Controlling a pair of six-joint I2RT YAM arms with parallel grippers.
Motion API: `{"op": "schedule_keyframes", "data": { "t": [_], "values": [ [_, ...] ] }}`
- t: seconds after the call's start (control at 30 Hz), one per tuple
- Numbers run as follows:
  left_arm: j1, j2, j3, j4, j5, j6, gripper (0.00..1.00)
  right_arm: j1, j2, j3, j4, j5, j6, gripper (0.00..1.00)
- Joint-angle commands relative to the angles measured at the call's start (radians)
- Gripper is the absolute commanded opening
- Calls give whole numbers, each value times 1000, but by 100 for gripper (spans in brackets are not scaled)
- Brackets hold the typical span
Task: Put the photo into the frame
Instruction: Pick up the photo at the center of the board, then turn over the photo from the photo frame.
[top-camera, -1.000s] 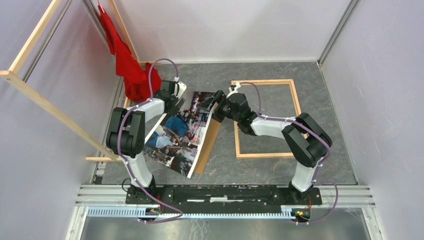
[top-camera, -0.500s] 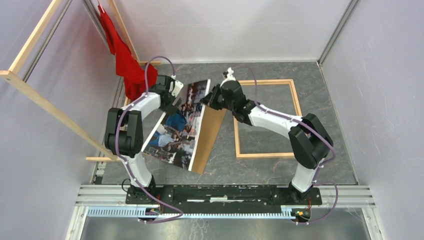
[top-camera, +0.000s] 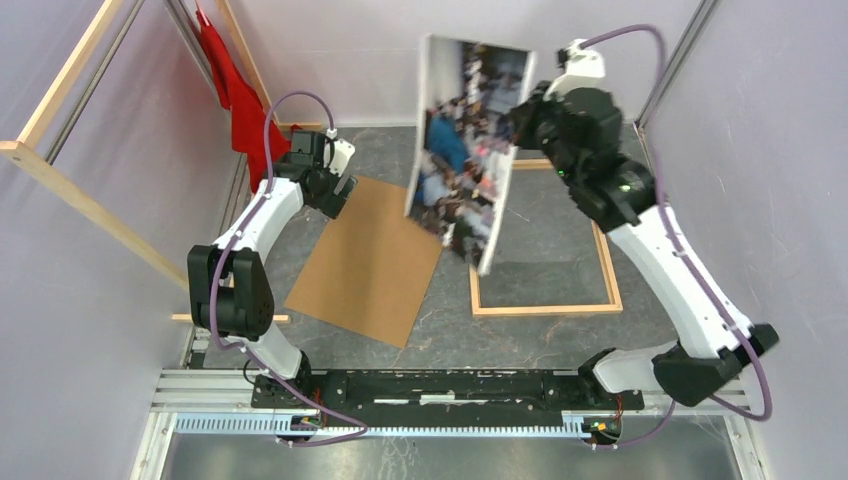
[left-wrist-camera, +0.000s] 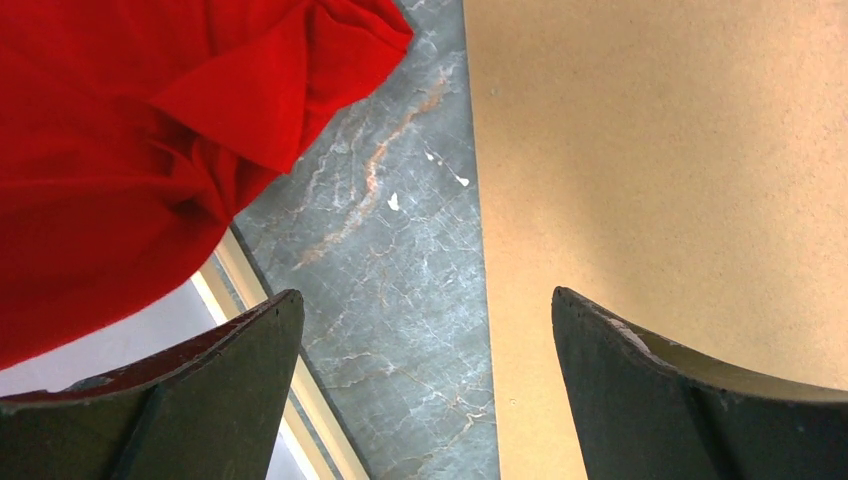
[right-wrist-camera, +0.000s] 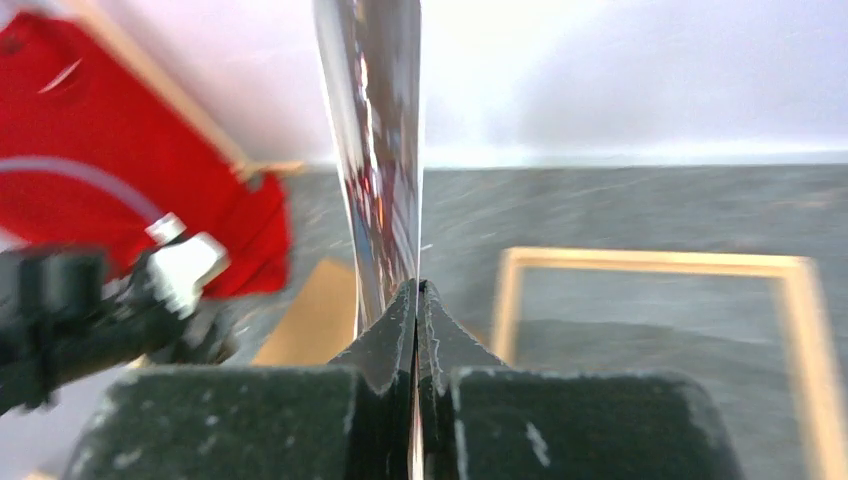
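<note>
1. Near edge: both arm bases are bolted side by side. The L arm is folded up on the left; the R arm stretches high on the right.
2. Board (top-camera: 370, 260): brown, lies flat on the table (top-camera: 440, 335), left of centre, turned at an angle, nothing on it. In L wrist view it fills the right side (left-wrist-camera: 660, 150).
3. Frame (top-camera: 545, 308): flat on the table, right of the board and apart from it. Near and right rails are in plain sight; the far-left corner is hidden behind the photo. In R wrist view its far rail (right-wrist-camera: 660, 262) shows past the fingers.
4. L gripper (top-camera: 332, 195): hovers over the board's far-left corner, jaws spread wide, holding nothing. In L wrist view (left-wrist-camera: 425, 310) one finger is over the table strip (left-wrist-camera: 400, 230) and the other over the board.
5. Photo (top-camera: 468, 150): off the table, up in the air, standing roughly on end and tilted, printed side toward the top cam. Print is blurred. In top view its low corner overlaps the frame's left rail; it's not in the frame.
6. R gripper (top-camera: 518, 125): pinches the photo's right edge, high up. In R wrist view (right-wrist-camera: 416, 300) the jaws are pressed together on the sheet, which is seen edge-on (right-wrist-camera: 385, 150) rising from the tips.
7. Far left: red cloth (top-camera: 245, 110) hangs by the wood rails (top-camera: 80, 190), its low end just beyond the L gripper; it also shows in L wrist view (left-wrist-camera: 130, 130).
</note>
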Motion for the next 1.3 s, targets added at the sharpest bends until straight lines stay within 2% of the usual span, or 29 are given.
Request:
{"op": "schedule_keyframes", "data": {
  "t": [0.0,0.13,0.27,0.37,0.67,0.83,1.07,1.17,1.27],
  "values": [
    [-1,-45,-18,-38,29,-45,100,-24,-45,160,-333,316,-210,0],
    [0,-52,-31,-39,45,-56,100,-24,-95,224,-415,573,-304,0],
    [0,-62,-54,-23,50,-53,100,-24,-135,168,-397,641,-377,0],
    [-1,-64,-66,-15,53,-52,100,-24,-111,136,-420,622,-388,0],
    [0,-58,-87,5,60,-51,100,2,112,102,-558,549,-315,0],
    [0,-61,-98,18,55,-50,100,2,162,31,-499,482,-205,0],
    [0,-67,-109,32,54,-48,100,-5,286,59,-499,380,-38,0],
    [0,-73,-116,39,56,-46,100,-31,326,64,-488,340,24,0],
    [0,-79,-129,48,53,-41,100,-75,326,18,-464,318,156,0]
  ]
}}
